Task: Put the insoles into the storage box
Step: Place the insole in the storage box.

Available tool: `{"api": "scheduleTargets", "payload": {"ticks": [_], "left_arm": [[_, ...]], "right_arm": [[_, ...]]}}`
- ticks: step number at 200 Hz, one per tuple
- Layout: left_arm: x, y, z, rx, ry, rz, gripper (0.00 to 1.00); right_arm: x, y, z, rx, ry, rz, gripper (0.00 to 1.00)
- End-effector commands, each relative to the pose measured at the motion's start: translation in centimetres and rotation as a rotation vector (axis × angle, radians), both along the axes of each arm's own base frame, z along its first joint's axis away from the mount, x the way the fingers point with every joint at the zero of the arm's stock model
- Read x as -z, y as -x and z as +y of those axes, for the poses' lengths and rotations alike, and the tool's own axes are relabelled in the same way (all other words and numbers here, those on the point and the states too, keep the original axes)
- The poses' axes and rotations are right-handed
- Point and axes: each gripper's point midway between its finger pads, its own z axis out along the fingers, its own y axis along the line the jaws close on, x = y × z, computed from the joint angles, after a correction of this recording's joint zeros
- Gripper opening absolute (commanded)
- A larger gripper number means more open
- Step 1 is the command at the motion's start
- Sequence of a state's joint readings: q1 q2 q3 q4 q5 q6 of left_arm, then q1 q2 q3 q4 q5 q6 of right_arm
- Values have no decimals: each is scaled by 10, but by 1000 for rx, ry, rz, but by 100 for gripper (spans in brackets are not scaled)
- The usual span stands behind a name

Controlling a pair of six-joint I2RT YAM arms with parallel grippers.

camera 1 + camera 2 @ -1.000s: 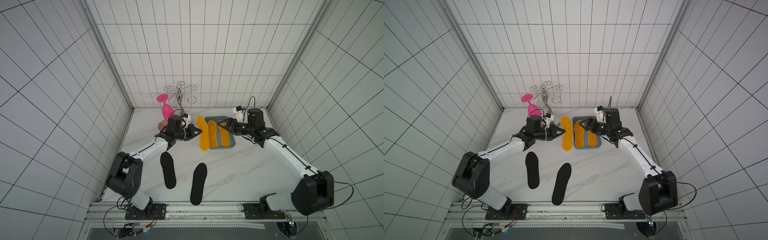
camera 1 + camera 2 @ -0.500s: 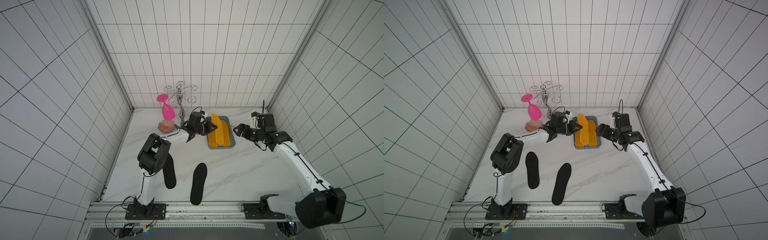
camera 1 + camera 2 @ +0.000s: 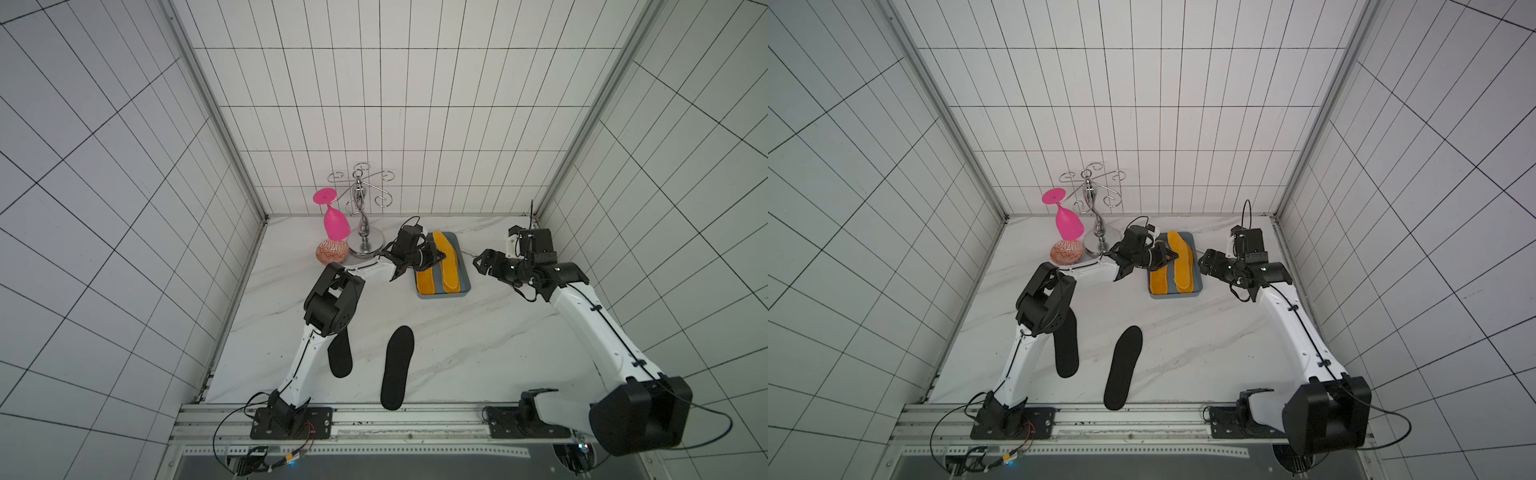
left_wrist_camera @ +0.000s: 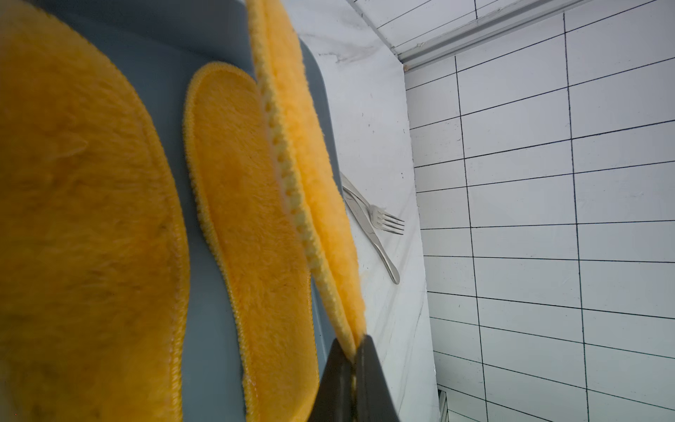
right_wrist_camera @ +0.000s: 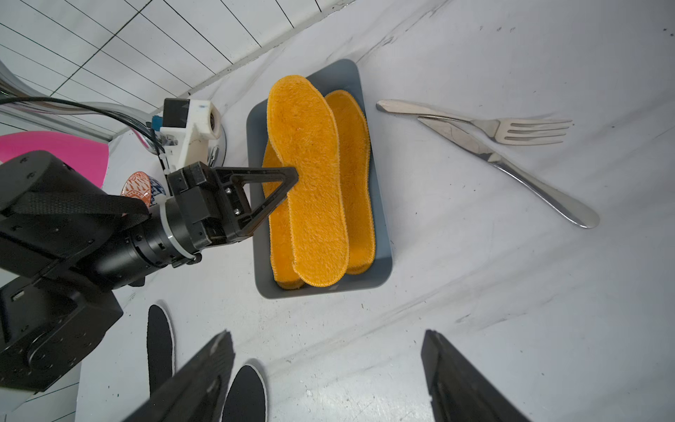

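Presently I see the left gripper (image 5: pixel 294 174) pinching a fuzzy orange insole (image 5: pixel 310 190) over the smooth storage box (image 5: pixel 383 263), right gripper (image 5: pixel 328 369) spread. One black insole (image 3: pixel 340 361) is part-hidden.

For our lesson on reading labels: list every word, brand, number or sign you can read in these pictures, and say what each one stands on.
No text can be read anywhere in these pictures.
The orange insoles, black insoles, grey box, fork and knife carry no writing.
The small bowl shows only a pattern, no letters.
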State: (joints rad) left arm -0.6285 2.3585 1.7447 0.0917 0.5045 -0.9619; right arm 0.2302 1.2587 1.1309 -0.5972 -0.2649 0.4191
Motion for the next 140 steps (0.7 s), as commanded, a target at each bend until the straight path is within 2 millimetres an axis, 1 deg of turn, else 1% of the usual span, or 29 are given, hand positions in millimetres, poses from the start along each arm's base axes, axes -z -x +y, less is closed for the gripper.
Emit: {"api": "scheduleTargets", "payload": {"ticks": [1,18,54,68,100,140], "left_arm": [[9,-7,-7,-3,-14,1,0],[13,-10,-9,2,-19,3,0],[35,-11,-12,13,-57,41,0],[38,-12,-15,17,-49,50,0],[47,-8,-21,49,-84,66,0],[63,-6,-19,65,-115,94,0]], "right_arm": [[-1,-2,-5,-2,19,2,84],[-1,-4,-3,-10,20,3,84],[0,-9,-4,-18,23,8,84],[2,-9,-3,-21,20,13,84],[7,-11,0,-32,11,22,84],[11,-12,2,-39,5,31,84]]}}
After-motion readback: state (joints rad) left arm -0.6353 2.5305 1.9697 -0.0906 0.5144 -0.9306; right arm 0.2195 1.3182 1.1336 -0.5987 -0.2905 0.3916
